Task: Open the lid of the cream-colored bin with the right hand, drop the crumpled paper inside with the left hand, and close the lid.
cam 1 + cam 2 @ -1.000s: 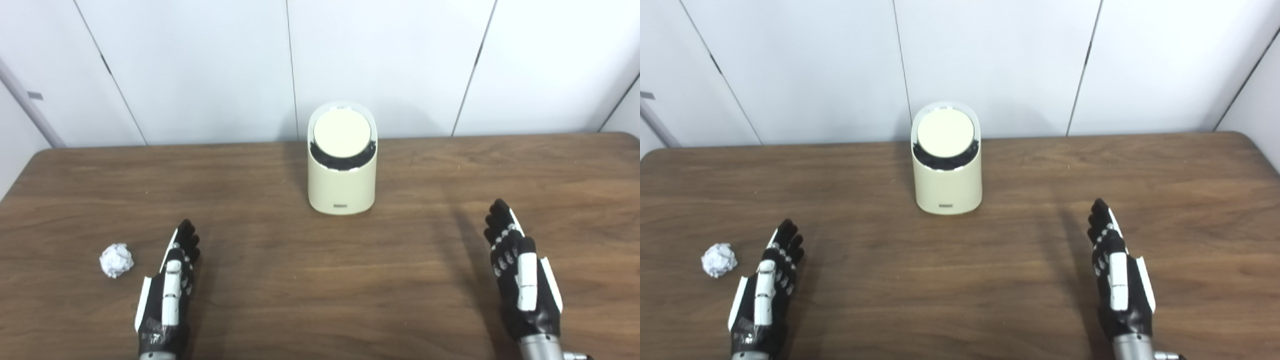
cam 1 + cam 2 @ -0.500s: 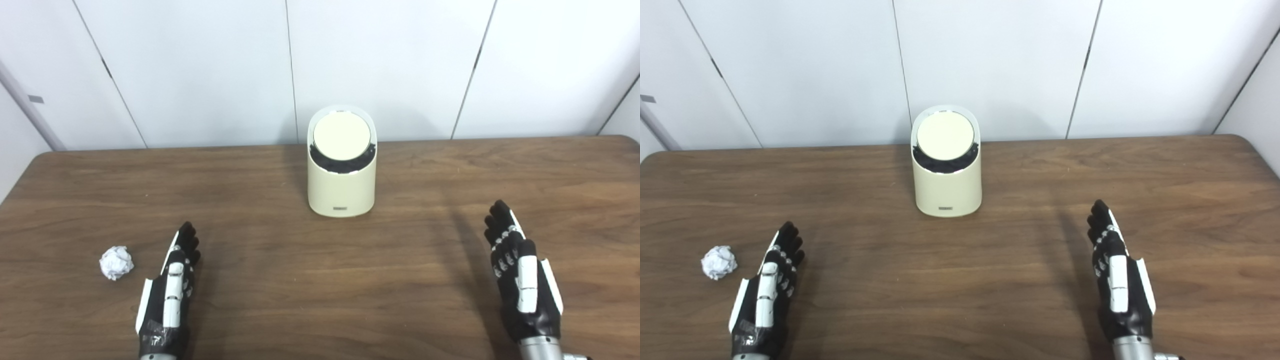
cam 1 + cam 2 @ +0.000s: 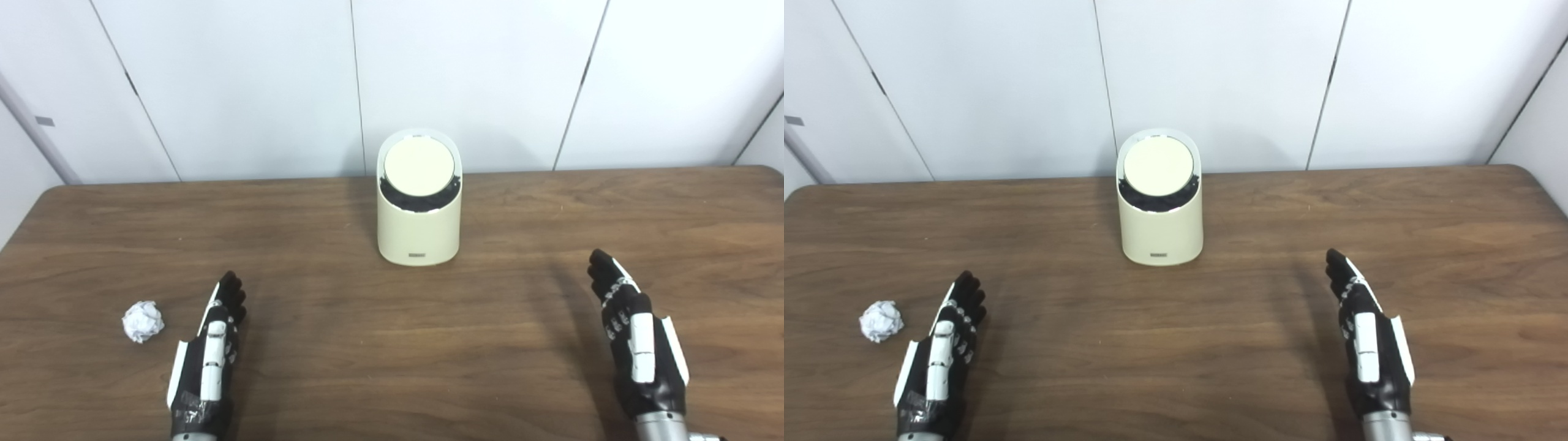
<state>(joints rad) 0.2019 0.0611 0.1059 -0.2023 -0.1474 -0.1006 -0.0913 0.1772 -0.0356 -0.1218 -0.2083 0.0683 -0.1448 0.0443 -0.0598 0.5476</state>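
The cream-colored bin [image 3: 419, 214] stands upright toward the far middle of the wooden surface [image 3: 392, 318], just before the white panelled wall [image 3: 245, 86]. Its round lid [image 3: 419, 166] sits tilted toward the cameras, with a dark crescent showing below its lower edge; whether this is a gap into the bin or a dark liner cannot be determined. A small dark label on the bin's front near its base is too small to read.

The crumpled paper [image 3: 143, 320] lies on the surface at the near left, just beside the left hand [image 3: 207, 361] on its outer side, not touching it. The left hand is edge-up, fingers [image 3: 231, 297] extended and close together, holding nothing. Its wrist is cut off by the bottom edge.

The right hand [image 3: 637, 343] is at the near right, well apart from the bin, also edge-up with fingers [image 3: 603, 269] extended and empty, their tips angled slightly inward toward the bin. Whether either hand rests on the surface or hangs just above it cannot be told. The palms face inward and are hidden from both views.
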